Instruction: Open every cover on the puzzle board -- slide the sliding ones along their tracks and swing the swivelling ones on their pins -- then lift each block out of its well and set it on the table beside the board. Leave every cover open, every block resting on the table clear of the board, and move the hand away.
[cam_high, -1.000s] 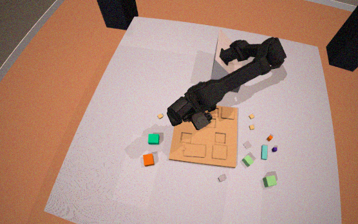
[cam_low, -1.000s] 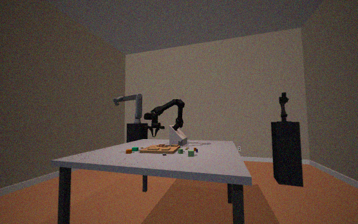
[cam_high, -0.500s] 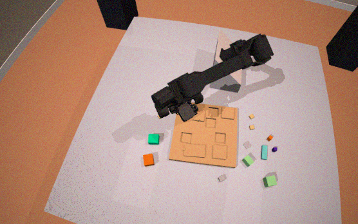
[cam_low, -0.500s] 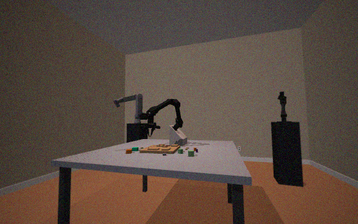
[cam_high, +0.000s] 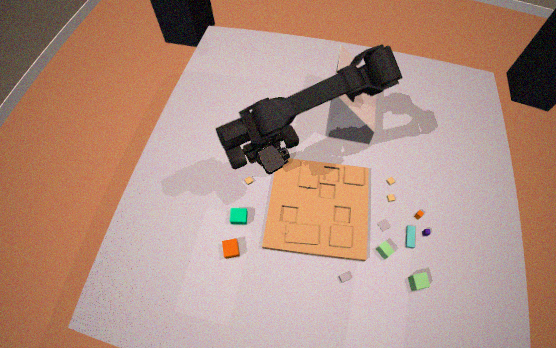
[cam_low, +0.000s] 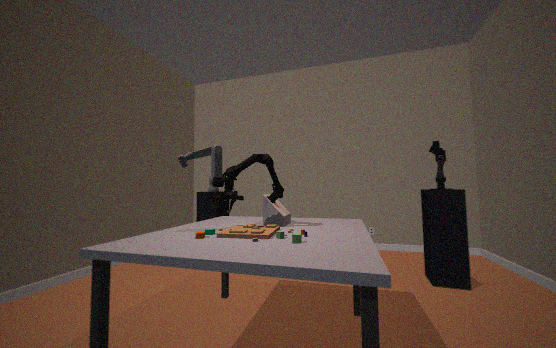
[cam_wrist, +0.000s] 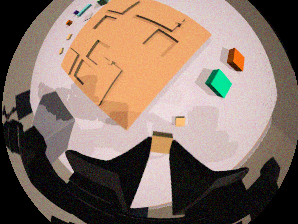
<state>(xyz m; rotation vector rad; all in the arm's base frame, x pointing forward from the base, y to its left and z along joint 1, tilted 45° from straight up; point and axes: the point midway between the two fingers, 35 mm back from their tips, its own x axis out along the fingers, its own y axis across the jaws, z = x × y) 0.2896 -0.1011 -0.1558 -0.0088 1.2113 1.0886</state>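
My gripper (cam_wrist: 161, 141) is shut on a small tan block, above the table just off the board's far left corner. The arm hides the fingers in the top view. The puzzle board (cam_high: 315, 212) (cam_wrist: 135, 60) shows raised covers, including a wide one (cam_high: 302, 234) and a squarish one (cam_high: 341, 236) near its front. Several wells, such as the left one (cam_high: 289, 214) and right one (cam_high: 342, 214), stand uncovered and look empty. A green block (cam_high: 238, 216) (cam_wrist: 218, 83), an orange block (cam_high: 230, 248) (cam_wrist: 236, 59) and a tan block (cam_high: 249, 180) (cam_wrist: 180, 121) rest left of the board.
Right of the board lie two tan blocks (cam_high: 391, 181), a small orange block (cam_high: 419, 214), a purple block (cam_high: 426, 232), a turquoise bar (cam_high: 411, 236), two light green blocks (cam_high: 419, 281) and a grey block (cam_high: 383, 225). Another grey block (cam_high: 345, 276) lies in front. A wedge (cam_high: 351, 131) stands behind.
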